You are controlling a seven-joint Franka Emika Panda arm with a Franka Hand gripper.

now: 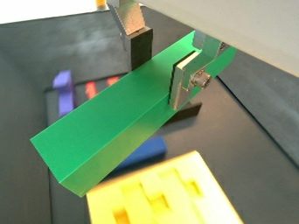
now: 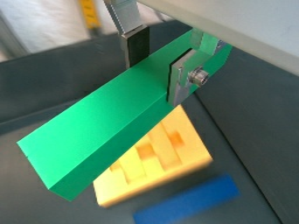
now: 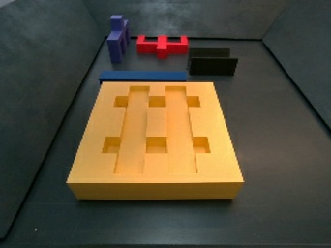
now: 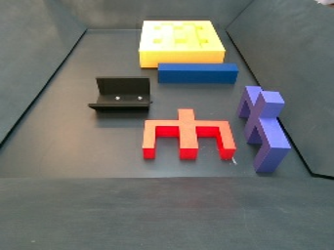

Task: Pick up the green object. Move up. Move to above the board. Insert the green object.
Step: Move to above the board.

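My gripper [image 1: 162, 77] is shut on the green object [image 1: 111, 118], a long plain green bar. One finger pad sits on each long side, near one end. It shows the same way in both wrist views, gripper [image 2: 158, 74] and bar [image 2: 105, 122]. The bar hangs in the air, well off the dark floor. The orange-yellow board [image 2: 163, 162] with square holes lies on the floor beneath the bar's free end and also shows blurred in a wrist view [image 1: 158, 197]. Both side views show the board [image 3: 155, 121] [image 4: 183, 59] but neither the gripper nor the green bar.
A flat blue bar [image 3: 142, 75] [image 4: 198, 73] lies along one short edge of the board. Beyond it stand the dark fixture [image 3: 214, 63] [image 4: 121, 95], a notched red block [image 3: 163, 44] [image 4: 189, 137] and a purple block [image 3: 116, 34] [image 4: 265, 127]. Dark walls surround the floor.
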